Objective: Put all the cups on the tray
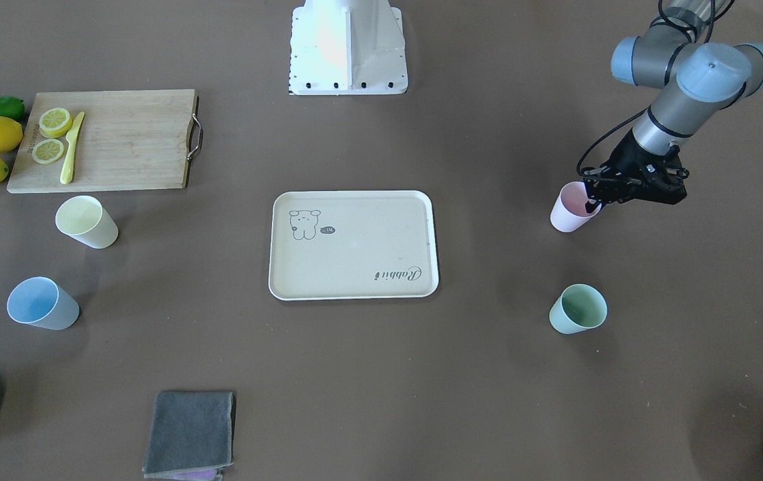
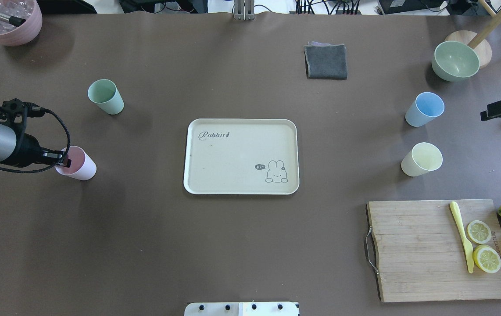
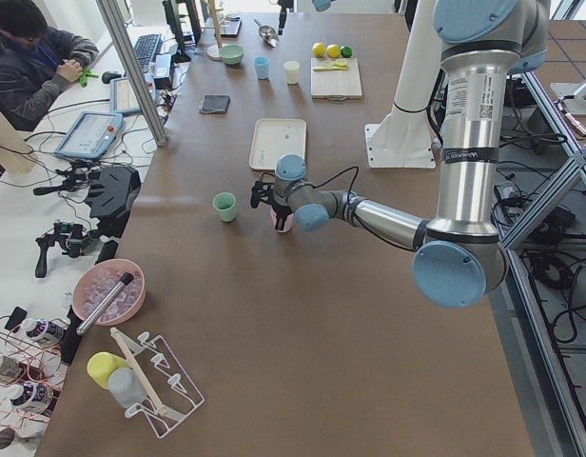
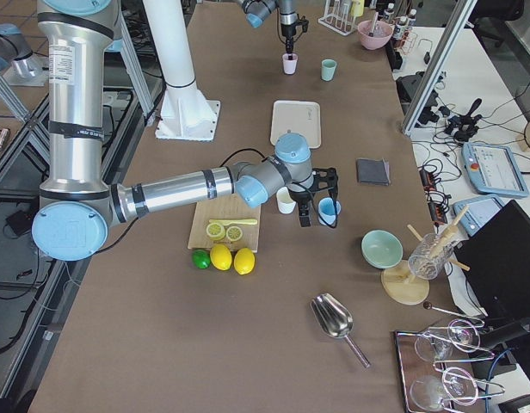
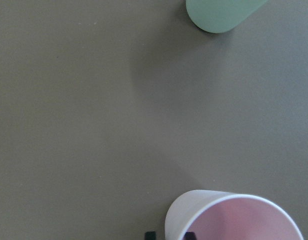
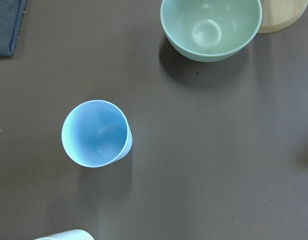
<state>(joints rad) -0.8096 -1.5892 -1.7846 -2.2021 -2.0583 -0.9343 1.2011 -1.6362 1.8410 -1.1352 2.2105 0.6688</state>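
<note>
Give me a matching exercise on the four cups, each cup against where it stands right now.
1 pink cup
2 blue cup
3 yellow cup
4 mint cup

A nearest the cutting board
B left gripper at its rim
C nearest the sage bowl
D on the left arm's side, no gripper at it

Pairs: 1-B, 2-C, 3-A, 4-D.
</note>
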